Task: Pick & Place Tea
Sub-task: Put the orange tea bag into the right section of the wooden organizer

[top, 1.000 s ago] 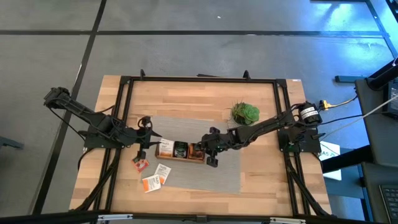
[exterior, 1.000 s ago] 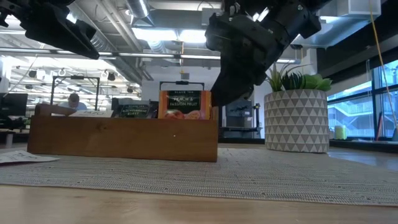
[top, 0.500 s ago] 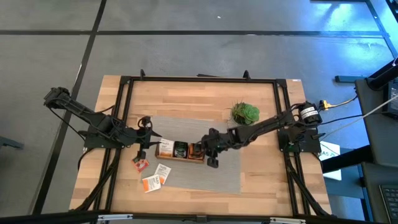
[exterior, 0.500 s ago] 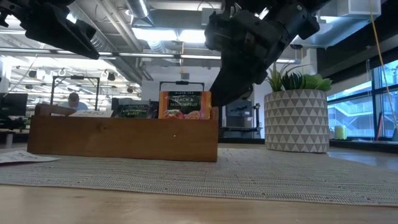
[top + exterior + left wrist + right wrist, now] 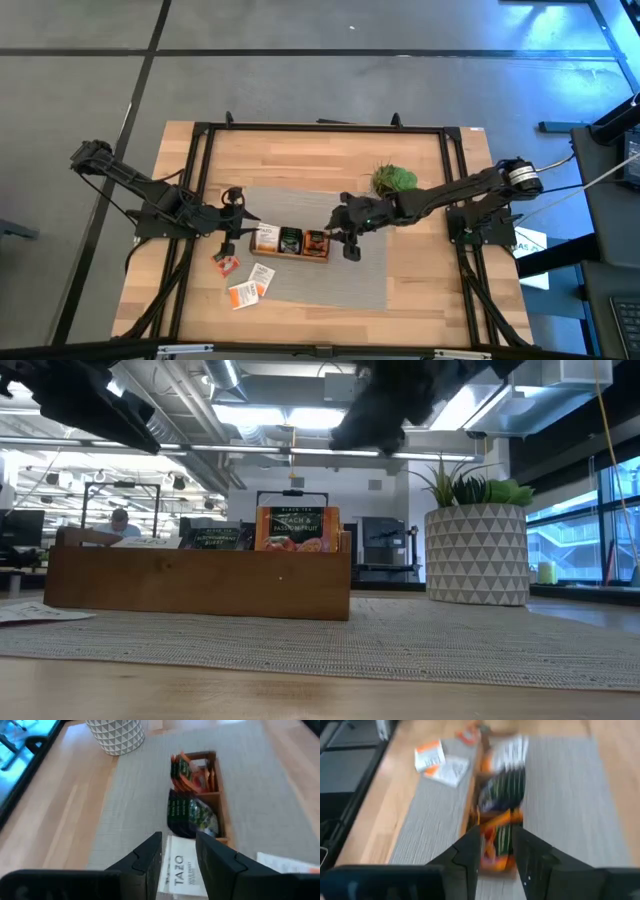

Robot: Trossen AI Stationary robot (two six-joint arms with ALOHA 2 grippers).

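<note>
Hovering empty and slightly parted, right claw point(image 5: 349, 243) clears the tray's point(image 5: 290, 255) right edge; left claw point(image 5: 231, 240) likewise.

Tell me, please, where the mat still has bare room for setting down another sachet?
The grey mat is bare between the wooden tray and its right edge, below the right tool. Crowded: the front-left corner, where loose sachets lie, near the left tool.
</note>
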